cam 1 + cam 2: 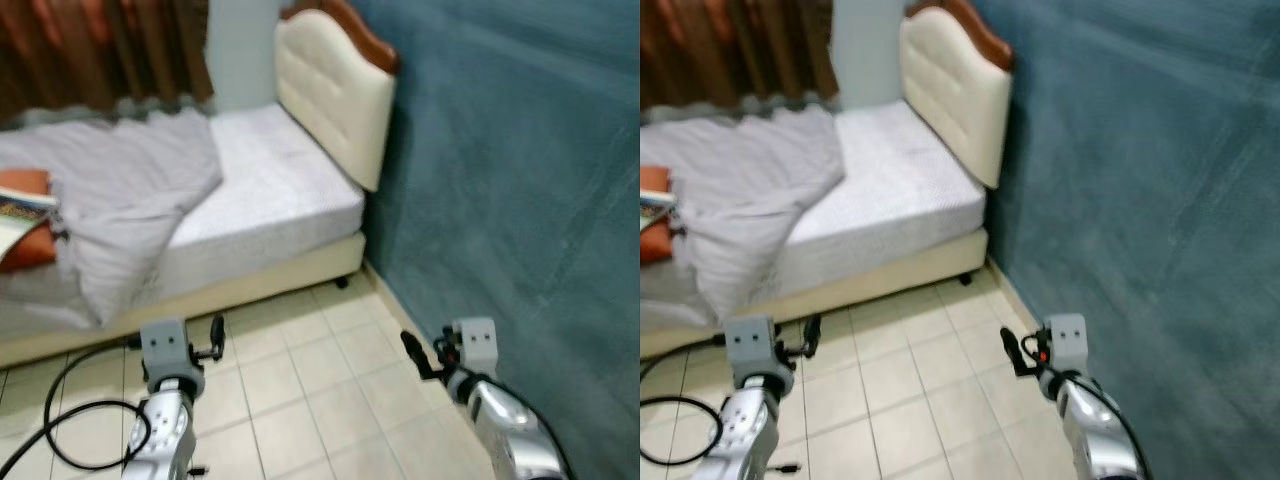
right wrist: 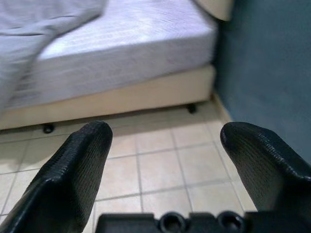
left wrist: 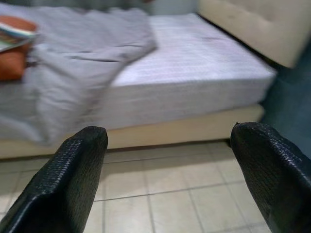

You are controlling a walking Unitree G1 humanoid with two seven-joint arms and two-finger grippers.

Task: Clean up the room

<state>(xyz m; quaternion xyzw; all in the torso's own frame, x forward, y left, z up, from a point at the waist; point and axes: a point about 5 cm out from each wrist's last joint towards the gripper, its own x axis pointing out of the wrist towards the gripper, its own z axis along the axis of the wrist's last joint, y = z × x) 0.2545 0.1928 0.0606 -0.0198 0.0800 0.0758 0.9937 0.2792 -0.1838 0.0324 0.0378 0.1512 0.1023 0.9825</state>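
A pale grey blanket (image 1: 120, 190) is lying over a white mattress (image 1: 280, 190) with fine stripes, beside a cream headboard (image 1: 335, 90) trimmed in reddish-brown wood, a teal wall (image 1: 520, 180), beige floor tiles (image 1: 310, 390) and brown curtains (image 1: 90, 50); an orange pillow (image 1: 25, 245) is showing.

Crumpled grey cloth blanket (image 1: 120, 190), padded cream headboard (image 1: 335, 85) w/ wood trim, glossy tile floor (image 1: 310, 390).

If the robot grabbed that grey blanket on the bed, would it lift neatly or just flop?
The grey blanket would probably flop: it lies rumpled in soft folds and hangs over the mattress edge. It looks light, yet broad, so one pinch would likely lift only a corner. It might also drag the orange pillow on top of it.
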